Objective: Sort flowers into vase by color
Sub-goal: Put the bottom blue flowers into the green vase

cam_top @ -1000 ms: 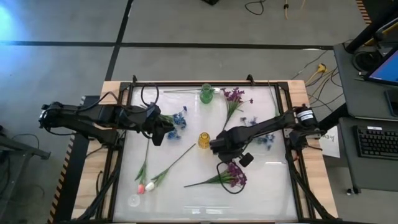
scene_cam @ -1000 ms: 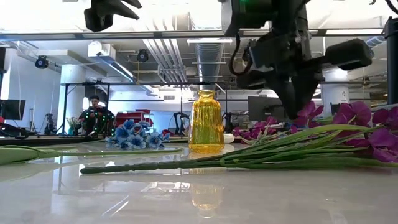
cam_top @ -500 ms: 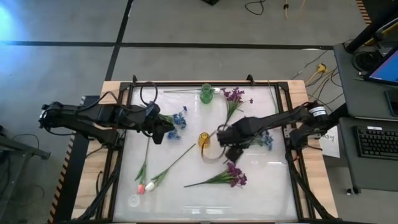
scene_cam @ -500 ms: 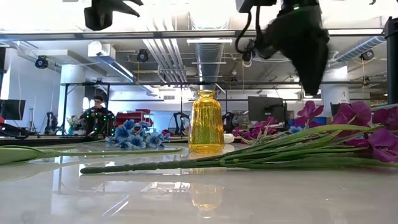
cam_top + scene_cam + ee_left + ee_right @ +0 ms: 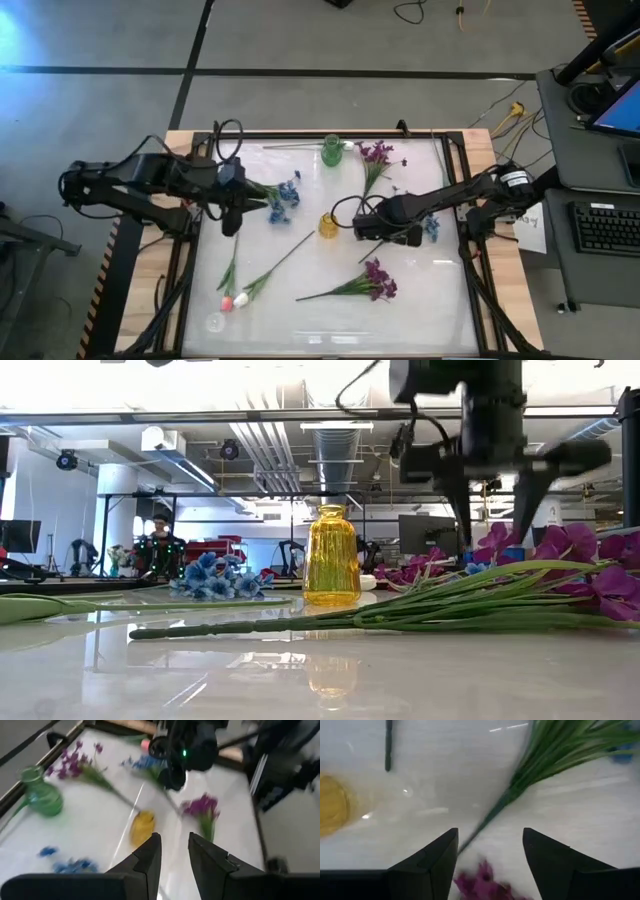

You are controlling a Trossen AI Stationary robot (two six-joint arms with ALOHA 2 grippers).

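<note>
- Our right gripper hovers with jaws wide, empty, just right of the yellow vase.
- Our left gripper hangs narrowly parted, empty, beside a blue bunch.
- A purple bunch lies below; tulips lower left.

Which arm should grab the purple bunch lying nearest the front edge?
Right. Its open end effector hangs close above that purple bunch; the left end effector sits across the table by blue flowers.
</note>
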